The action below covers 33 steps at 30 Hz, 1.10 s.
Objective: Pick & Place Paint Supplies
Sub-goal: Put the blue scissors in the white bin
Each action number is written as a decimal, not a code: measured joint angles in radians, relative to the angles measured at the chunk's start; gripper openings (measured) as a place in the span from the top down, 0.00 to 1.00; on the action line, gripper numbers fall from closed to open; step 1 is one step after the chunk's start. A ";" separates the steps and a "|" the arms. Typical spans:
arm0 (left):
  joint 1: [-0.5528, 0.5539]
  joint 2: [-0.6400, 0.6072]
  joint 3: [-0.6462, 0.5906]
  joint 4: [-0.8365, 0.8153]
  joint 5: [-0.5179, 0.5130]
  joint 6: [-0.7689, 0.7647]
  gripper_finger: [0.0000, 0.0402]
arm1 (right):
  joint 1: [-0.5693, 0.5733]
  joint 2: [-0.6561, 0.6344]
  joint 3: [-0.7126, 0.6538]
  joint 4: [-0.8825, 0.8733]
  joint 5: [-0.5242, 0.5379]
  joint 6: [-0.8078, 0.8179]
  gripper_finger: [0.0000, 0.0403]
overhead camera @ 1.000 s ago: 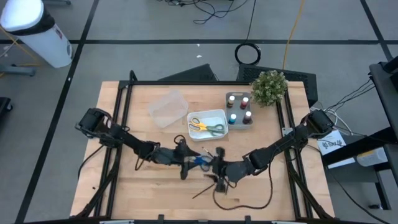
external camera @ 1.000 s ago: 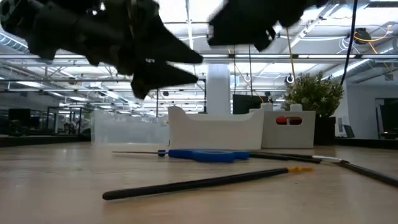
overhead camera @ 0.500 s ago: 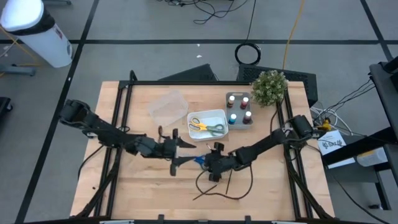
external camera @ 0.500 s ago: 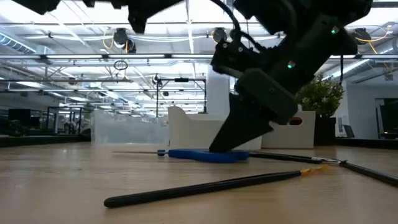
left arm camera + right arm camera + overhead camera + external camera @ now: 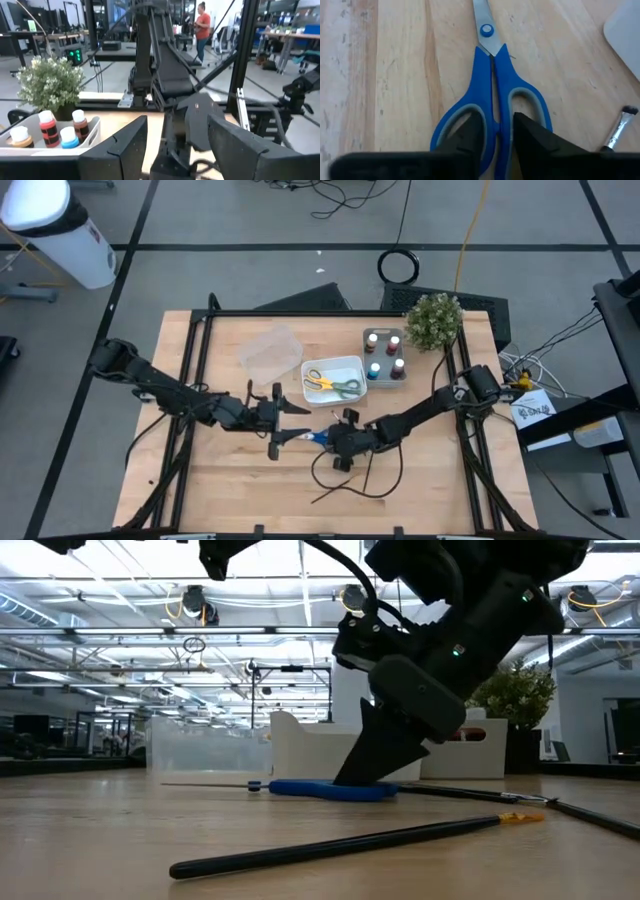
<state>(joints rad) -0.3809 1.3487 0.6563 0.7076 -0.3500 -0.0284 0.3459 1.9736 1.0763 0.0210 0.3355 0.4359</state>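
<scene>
Two grippers at mid-bench, right one down on the blue scissors.

Only the right wrist view shows the right gripper (image 5: 496, 135) with both fingers poked into the handle loops of the blue scissors (image 5: 492, 100), which lie flat on the bench (image 5: 230, 480); its fingers are narrowly apart, astride the handle's middle bar. The low view shows a dark brush (image 5: 340, 840) nearer the front edge. The left gripper (image 5: 283, 423) hovers just beside, fingers apart, empty. Two more scissors (image 5: 332, 385) lie in the white tray (image 5: 356, 363) toward the back edge.
</scene>
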 joint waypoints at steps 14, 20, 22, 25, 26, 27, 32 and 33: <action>-0.001 0.000 0.000 -0.010 0.000 -0.033 0.47 | -0.013 -0.037 -0.007 0.044 -0.043 -0.030 0.83; -0.001 0.000 0.000 -0.005 0.000 -0.036 0.47 | -0.008 -0.116 -0.005 0.093 -0.028 -0.073 0.83; -0.001 0.000 0.000 -0.004 0.000 -0.045 0.47 | -0.008 -0.128 -0.006 0.087 -0.025 -0.084 0.83; -0.003 0.000 0.000 -0.006 0.002 -0.064 0.47 | -0.008 -0.156 -0.008 0.073 -0.022 -0.102 0.83; -0.005 0.000 0.000 -0.005 0.007 -0.067 0.47 | -0.009 -0.173 -0.008 0.067 -0.017 -0.108 0.83; -0.007 0.000 0.000 -0.004 0.008 -0.070 0.47 | -0.011 -0.191 -0.007 0.056 0.000 -0.115 0.83; -0.028 0.000 0.000 -0.001 0.008 -0.051 0.47 | -0.040 -0.277 -0.007 -0.003 0.029 -0.162 0.83; -0.030 0.000 0.000 0.000 0.008 -0.048 0.47 | -0.050 -0.298 -0.006 -0.008 0.030 -0.167 0.83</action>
<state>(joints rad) -0.4110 1.3487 0.6563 0.7071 -0.3420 -0.0762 0.2955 1.6760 1.0702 0.0129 0.3658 0.2686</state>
